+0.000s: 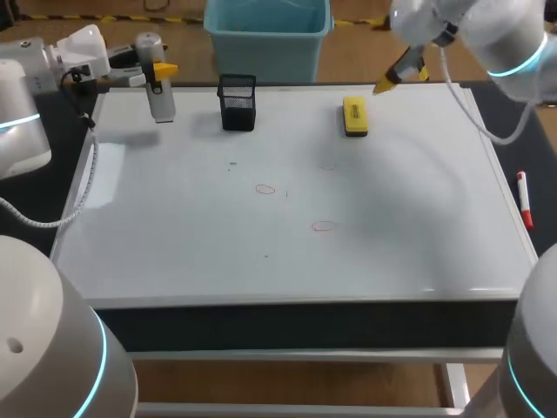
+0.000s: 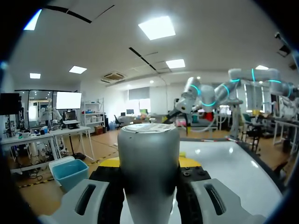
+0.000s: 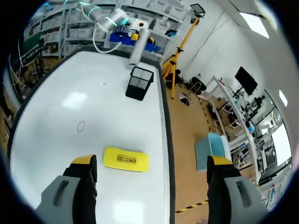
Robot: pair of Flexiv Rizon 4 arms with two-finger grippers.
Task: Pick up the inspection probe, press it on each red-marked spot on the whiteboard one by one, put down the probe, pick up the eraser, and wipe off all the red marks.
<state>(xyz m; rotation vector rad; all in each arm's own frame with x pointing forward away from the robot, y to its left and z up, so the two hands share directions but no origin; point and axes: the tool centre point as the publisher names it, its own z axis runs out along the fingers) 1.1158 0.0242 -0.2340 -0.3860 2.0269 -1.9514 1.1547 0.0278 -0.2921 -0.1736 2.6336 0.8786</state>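
1. Upper left: left gripper [image 1: 157, 73] clamped on the inspection probe [image 1: 160, 97], over the whiteboard's [image 1: 418, 235] far corner.
2. Upper centre: black mesh holder [image 1: 237, 102]; faint red marks [image 1: 265, 189] mid-frame.
3. Right of centre, top: yellow eraser [image 1: 354, 116] lying flat.
4. Upper right: right gripper [image 1: 402, 78] near the eraser, fingers wide apart.
5. Right edge: red marker [image 1: 524, 198] beside the whiteboard.

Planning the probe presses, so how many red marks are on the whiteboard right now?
2 clear: one red ring near the whiteboard's middle, a second ring nearer the front edge. A faint trace nearer the eraser may be a third.
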